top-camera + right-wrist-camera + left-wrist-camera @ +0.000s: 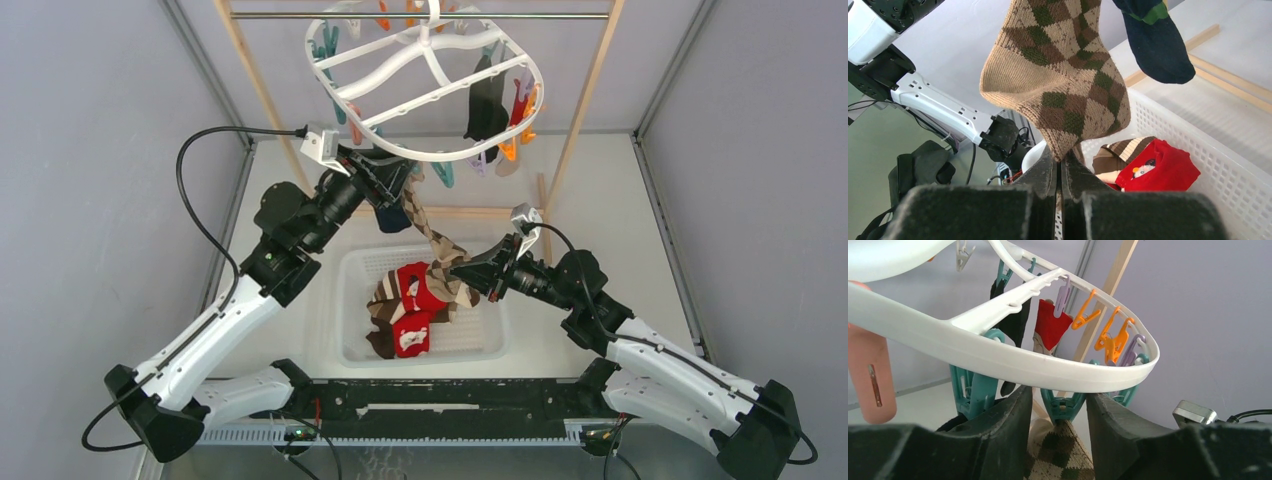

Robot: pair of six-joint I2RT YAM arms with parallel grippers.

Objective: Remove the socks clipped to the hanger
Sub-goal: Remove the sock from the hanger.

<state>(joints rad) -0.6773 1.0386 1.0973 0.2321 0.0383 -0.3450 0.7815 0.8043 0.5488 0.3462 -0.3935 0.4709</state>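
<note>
**Argyle sock stretched between clip and right gripper**

We see the hanger (pixel 430 157) hanging tilted from the rod (pixel 300 15) at the back, above the table. The left gripper (pixel 395 180) is raised to the hanger's near rim. Its jaws are partly apart, one on each side of a teal clip (pixel 1063 407) that hangs under the rim. We cannot tell whether the pads press on the clip yet.

That clip bites the top of the argyle sock (pixel 430 235), which runs down and to the right from the rim. The right gripper (pixel 465 268) is closed tight on the sock's lower end, above the basket (pixel 480 335).

A navy sock (pixel 392 218) hangs just beside the argyle one, under the left gripper. On the hanger's far right side, a black sock (pixel 487 105) and a red sock (pixel 518 105) dangle from their clips, among loose orange and purple ones.

In the basket lie two red socks (pixel 415 300) and a striped sock (pixel 383 315), bunched together left of centre.
</note>
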